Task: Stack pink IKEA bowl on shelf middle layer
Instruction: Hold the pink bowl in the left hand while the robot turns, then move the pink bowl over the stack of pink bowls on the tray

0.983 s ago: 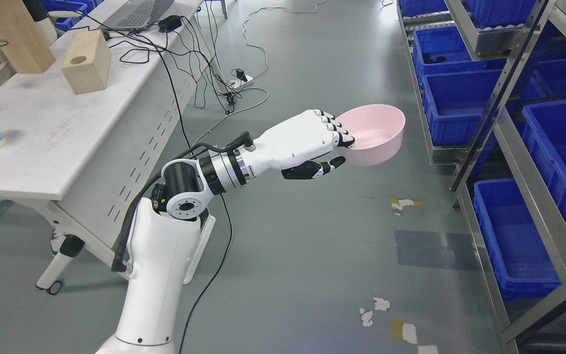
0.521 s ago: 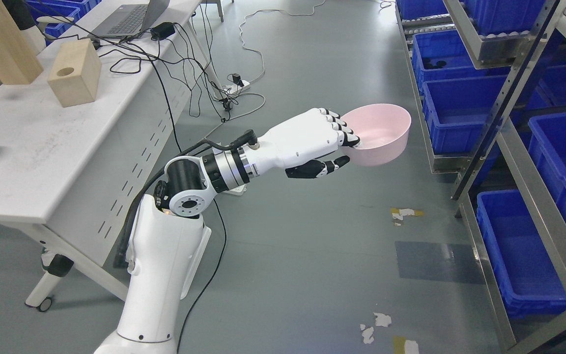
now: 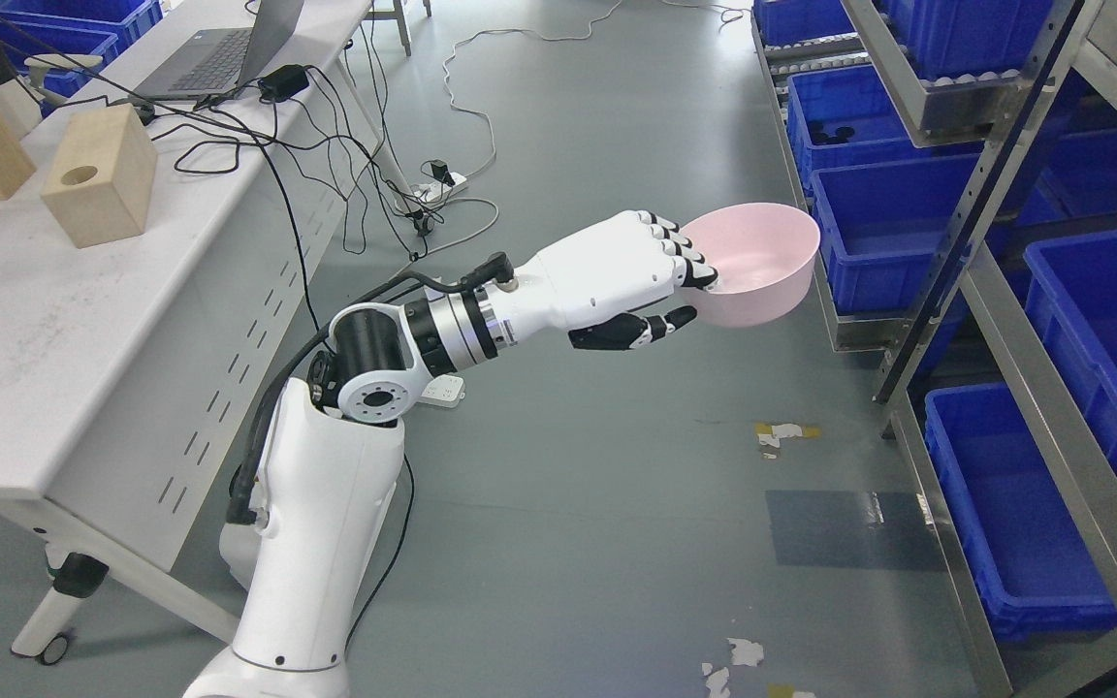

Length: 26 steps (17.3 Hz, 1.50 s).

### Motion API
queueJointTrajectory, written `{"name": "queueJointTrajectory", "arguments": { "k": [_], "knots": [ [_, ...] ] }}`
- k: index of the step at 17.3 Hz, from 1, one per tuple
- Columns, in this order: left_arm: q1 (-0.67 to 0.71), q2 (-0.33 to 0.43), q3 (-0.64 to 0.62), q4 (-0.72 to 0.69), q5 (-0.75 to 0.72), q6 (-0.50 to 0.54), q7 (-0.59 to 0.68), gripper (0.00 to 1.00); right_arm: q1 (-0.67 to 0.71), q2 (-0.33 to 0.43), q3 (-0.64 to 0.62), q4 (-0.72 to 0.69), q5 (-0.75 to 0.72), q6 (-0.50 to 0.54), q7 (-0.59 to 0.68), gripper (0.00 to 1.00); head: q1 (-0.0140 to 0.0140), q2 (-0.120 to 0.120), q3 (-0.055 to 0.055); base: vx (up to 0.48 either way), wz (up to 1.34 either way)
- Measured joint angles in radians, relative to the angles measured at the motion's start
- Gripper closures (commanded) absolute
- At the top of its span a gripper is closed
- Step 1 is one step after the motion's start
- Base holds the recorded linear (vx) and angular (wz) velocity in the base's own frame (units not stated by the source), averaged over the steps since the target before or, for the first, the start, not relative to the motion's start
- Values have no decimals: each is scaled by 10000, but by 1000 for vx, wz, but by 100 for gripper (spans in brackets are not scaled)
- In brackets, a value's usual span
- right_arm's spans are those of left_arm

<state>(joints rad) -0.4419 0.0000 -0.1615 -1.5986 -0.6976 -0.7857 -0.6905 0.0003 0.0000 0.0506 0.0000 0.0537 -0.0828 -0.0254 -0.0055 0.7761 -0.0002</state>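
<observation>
My left hand (image 3: pixel 680 296) is shut on the near rim of a pink bowl (image 3: pixel 762 264), fingers inside the rim and thumb under it. I hold the bowl upright in the air above the grey floor. The metal shelf rack (image 3: pixel 966 208) stands just to the right of the bowl, with blue bins (image 3: pixel 883 223) on its layers. The bowl is left of the rack's upright post and outside the shelf. The right arm is out of view.
A white table (image 3: pixel 83 320) stands at the left with wooden blocks (image 3: pixel 98 189), a laptop (image 3: pixel 219 53) and cables. Cables and a power strip (image 3: pixel 442 179) lie on the floor behind the arm. Open floor lies between table and rack.
The whole picture has shifted, so the camera moved; table and rack drift left and down. My left hand still holds the bowl, now slightly further right and nearer the rack.
</observation>
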Motion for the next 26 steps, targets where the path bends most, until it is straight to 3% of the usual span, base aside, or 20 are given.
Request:
{"name": "queueJointTrajectory", "arguments": {
  "k": [16, 26],
  "knots": [
    [-202, 0, -156, 25, 63, 0, 81, 96, -2, 0, 0, 0, 0, 0, 1, 0, 0, 0, 0, 34, -239],
    [-2052, 0, -471, 212, 559, 0, 145, 96, 0, 0, 0, 0, 0, 0, 0, 0, 0, 0, 0, 87, -911]
  ]
}}
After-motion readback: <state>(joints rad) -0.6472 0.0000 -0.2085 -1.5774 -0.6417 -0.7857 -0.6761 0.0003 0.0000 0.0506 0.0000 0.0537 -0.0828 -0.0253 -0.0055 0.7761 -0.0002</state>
